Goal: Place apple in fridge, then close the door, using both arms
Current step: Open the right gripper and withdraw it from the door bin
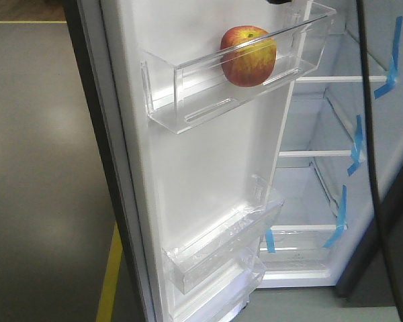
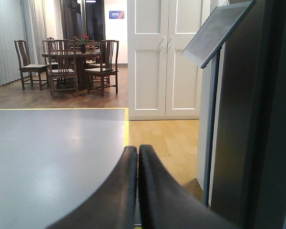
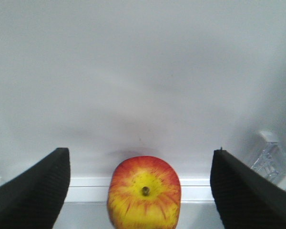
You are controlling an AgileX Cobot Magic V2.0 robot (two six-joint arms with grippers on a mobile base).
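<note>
The apple [image 1: 248,57], red with yellow patches, sits in the upper clear bin [image 1: 188,100] on the white inside of the open door [image 1: 208,174]. The fridge [image 1: 322,181] stands open behind it, with white walls and glass shelves. My right gripper [image 3: 140,152] is open, its fingers [image 3: 38,191] wide on either side of the apple [image 3: 144,193] and not touching it. My left gripper [image 2: 138,149] is shut and empty, low over the floor, with a dark grey surface [image 2: 262,119] close on its right.
Lower clear door bins [image 1: 221,248] jut from the door. Blue tape strips [image 1: 391,54] mark the fridge's right wall. A black cable [image 1: 373,168] hangs at the right. A yellow floor line [image 1: 109,275] runs beside the door. A slanted sign stand [image 2: 214,33], white double doors [image 2: 164,57] and dining chairs [image 2: 62,67] lie beyond.
</note>
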